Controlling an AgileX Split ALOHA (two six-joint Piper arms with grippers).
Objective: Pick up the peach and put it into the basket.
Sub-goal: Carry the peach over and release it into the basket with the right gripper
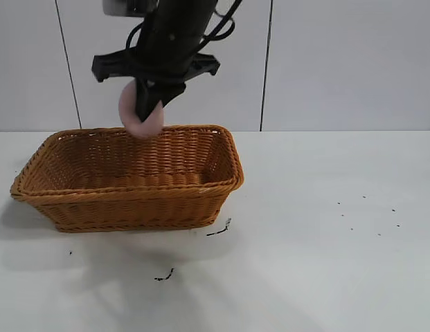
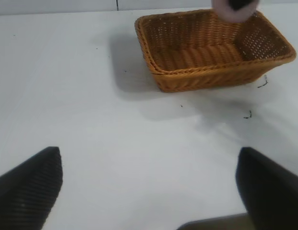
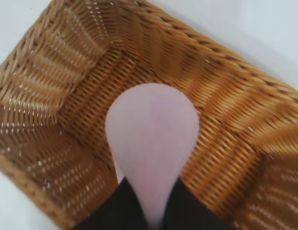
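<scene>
Currently the peach (image 1: 141,116) is held clenched in the right end effector (image 1: 147,111), suspended above the interior of the basket (image 1: 131,200) (not touching it). Transport step judged complete; release is called for next. Left end effector (image 2: 149,191) is parked spread open over the worktop (image 2: 81,96).

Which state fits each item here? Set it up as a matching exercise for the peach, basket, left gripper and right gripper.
Things:
1. peach
2. basket
3. left gripper
4. right gripper

States:
A. stands on the white table, nothing inside
B. shut on the fruit, above the basket's far rim
C. open, away from the basket, above bare table
D. pink, held in the air over the wicker

Pairs: 1-D, 2-A, 3-C, 4-B
</scene>
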